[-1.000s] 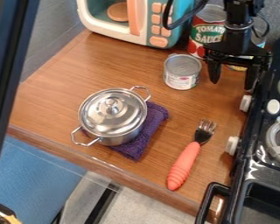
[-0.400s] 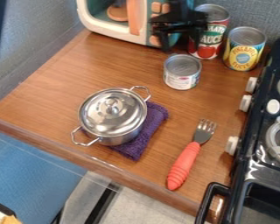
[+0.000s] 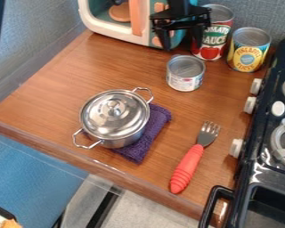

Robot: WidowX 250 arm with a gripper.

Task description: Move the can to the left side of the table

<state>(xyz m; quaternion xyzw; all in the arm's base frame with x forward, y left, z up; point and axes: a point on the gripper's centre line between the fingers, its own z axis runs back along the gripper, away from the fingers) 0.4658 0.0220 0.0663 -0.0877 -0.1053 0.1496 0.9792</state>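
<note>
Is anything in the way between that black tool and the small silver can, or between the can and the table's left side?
Nothing visible stands between the tool and the small can. Straight left across the table, nothing visible blocks it either; only a path toward the lower left would meet the lidded pot.

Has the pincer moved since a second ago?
Yes, the pincer has shifted left in the picture, away from the stove, and now overlaps the toy microwave in view.
</note>
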